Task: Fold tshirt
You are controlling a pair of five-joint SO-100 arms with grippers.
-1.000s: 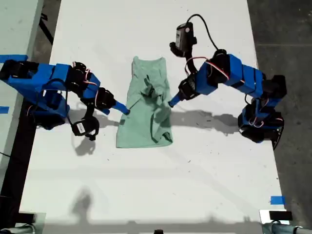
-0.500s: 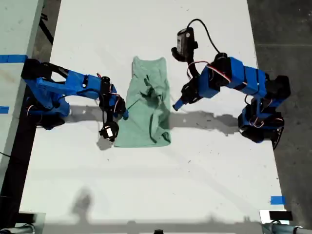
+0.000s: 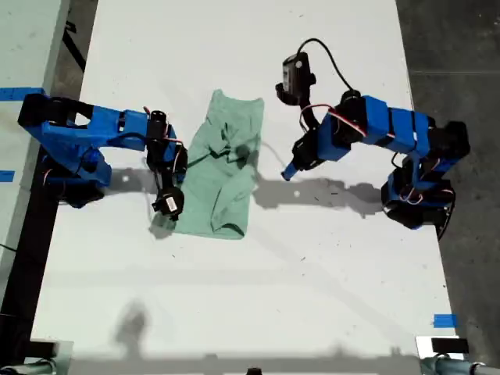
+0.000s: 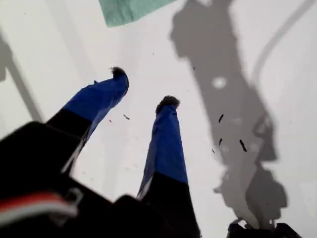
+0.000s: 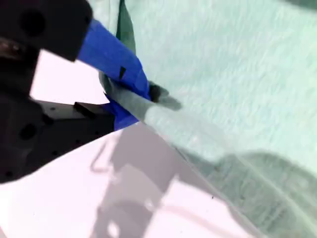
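My second gripper (image 5: 141,101) is clamped on a pinch of the tshirt (image 3: 217,176) at its edge, and the cloth runs taut from the jaws and spreads out beyond them. In the exterior view this gripper (image 3: 181,160) sits against the near side of the shirt, which lies as a narrow, rumpled strip on the white tabletop (image 3: 258,281). My first gripper (image 4: 143,89) hangs with its jaws moderately apart and nothing between them, bare tabletop beneath and only a corner of the shirt ahead; in the exterior view it (image 3: 287,172) stands clear of the shirt's far side. By my reading the sides are brought in lengthwise but lie untidy, and the crosswise fold is not yet made. The exterior view shows most of the outline of the shirt; only the second wrist view shows the pinch itself.
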